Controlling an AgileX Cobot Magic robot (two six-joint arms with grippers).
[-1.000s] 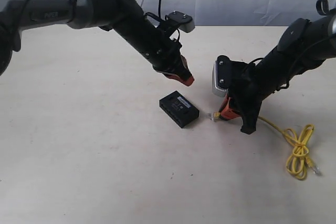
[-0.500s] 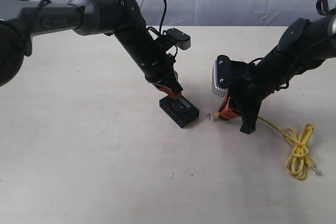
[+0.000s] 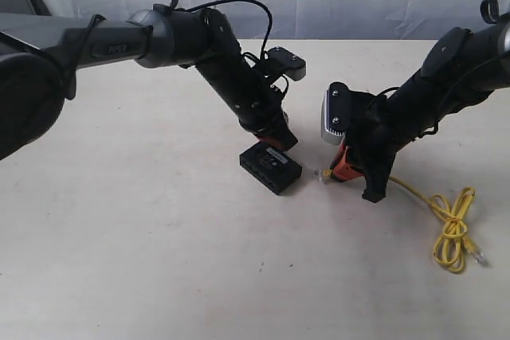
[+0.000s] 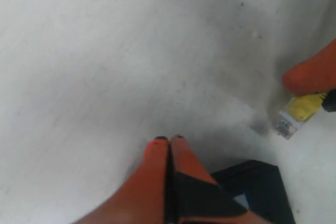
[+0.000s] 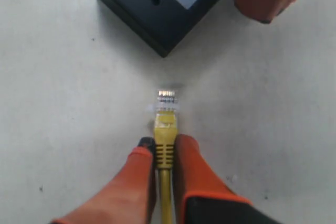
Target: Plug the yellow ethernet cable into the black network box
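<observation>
Table (image 3: 119, 236): pale and bare-topped; it carries both task things near its middle and right.
Left arm (image 3: 183, 37): half a second ago its tip met the far-left end of the box; now it has swung right to the box's far right corner.
Right arm (image 3: 446, 77): unchanged from the earlier frames.
Yellow ethernet cable (image 3: 450, 228): the cord runs left to right on the exterior view, from the right gripper to a knotted loop near the right edge.
Black network box (image 3: 271, 169): flat on the table, label up, long axis running from upper left to lower right on the exterior view; nudged slightly left since before.
Left gripper (image 3: 280, 134): orange fingers pressed together on nothing, tip at the box's far edge.
Right gripper (image 3: 343, 169): pinching the cable just behind its plug.
Plug (image 5: 166, 98): clear, pointing at the box's near corner, a gap between them.
</observation>
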